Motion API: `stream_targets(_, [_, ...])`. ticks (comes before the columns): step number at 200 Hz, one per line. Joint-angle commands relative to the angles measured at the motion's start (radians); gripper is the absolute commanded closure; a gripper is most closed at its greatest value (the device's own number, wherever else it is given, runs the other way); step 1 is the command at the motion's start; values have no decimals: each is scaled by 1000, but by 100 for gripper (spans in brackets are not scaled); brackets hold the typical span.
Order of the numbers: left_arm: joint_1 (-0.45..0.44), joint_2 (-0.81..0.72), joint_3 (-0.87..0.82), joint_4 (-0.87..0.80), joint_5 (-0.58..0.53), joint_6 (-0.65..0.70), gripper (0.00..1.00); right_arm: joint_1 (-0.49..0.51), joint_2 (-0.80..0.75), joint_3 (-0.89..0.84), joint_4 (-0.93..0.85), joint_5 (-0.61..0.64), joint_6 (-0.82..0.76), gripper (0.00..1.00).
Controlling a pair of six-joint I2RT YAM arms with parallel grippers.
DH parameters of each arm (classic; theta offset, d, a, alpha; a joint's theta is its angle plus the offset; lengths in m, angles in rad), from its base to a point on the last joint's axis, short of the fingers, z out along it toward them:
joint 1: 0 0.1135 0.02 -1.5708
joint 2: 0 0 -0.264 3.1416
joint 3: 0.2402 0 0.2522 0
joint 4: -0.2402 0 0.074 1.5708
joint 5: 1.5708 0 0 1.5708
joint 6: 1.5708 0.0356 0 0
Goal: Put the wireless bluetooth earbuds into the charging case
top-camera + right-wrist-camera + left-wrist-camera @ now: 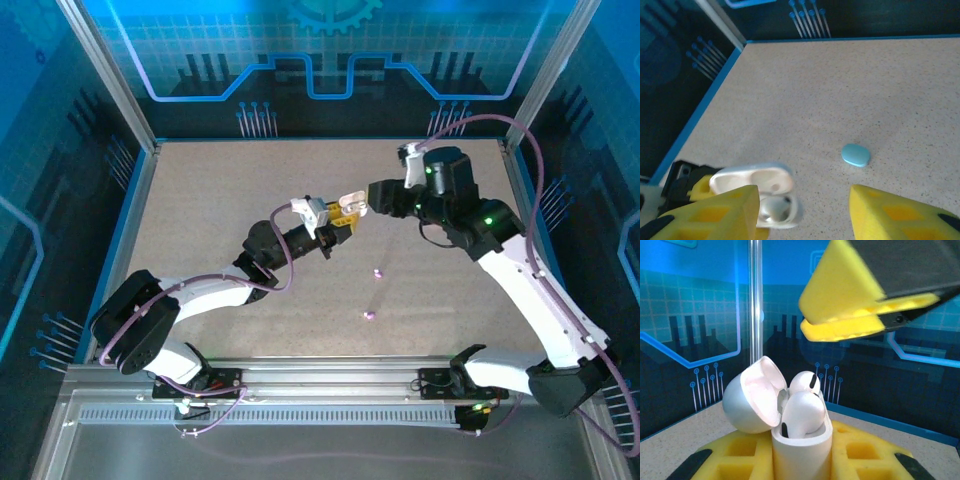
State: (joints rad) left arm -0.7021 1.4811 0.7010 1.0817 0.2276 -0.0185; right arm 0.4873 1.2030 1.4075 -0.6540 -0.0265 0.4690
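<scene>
Left claw (316,216) clamps charging case (801,447) upright so the open right claw (805,210) can seemingly seat the earbuds (802,412).

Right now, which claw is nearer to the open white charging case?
Left. The left claw grips the open white charging case by its base, so it is in contact. The right claw hangs open over it, close but not touching.

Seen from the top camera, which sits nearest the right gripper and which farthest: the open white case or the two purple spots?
From the right gripper:
1. open white case, just to its left.
2. upper purple spot, lower in the view.
3. lower purple spot, lower still.
</scene>
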Motion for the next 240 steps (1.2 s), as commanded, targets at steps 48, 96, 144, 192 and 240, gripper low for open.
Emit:
stream_targets(48, [8, -63, 32, -77, 119, 105, 76, -145, 100, 83, -78, -299, 88, 49])
stream_targets(96, [9, -78, 50, -127, 157, 122, 76, -146, 246, 197, -204, -411, 14, 48])
stream_targets(144, [10, -78, 48, -126, 126, 123, 76, -139, 322, 263, -338, -457, -76, 50])
stream_targets(192, [10, -73, 48, -124, 101, 120, 76, -141, 289, 227, -360, -469, -107, 52])
stream_targets(240, [10, -74, 46, -124, 89, 114, 76, -145, 260, 204, -351, -486, -108, 52])
